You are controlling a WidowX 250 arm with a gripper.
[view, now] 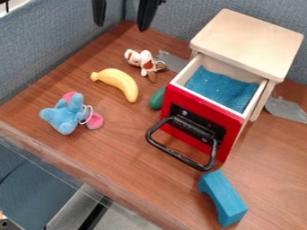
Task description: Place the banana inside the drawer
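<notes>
Hangs with gripper (121, 27) behind and to left of drawer (183, 99), fingers spread, pinching nothing. Calls for banana (120, 83), lying on table (90, 152) to left of open drawer. Could slip or roll banana if closing off-centre on curve. Could snag dog toy (144, 60), close behind banana and left of drawer, if coming in low. Could strike drawer's rim or nudge drawer inward if lowering banana short of opening.
</notes>
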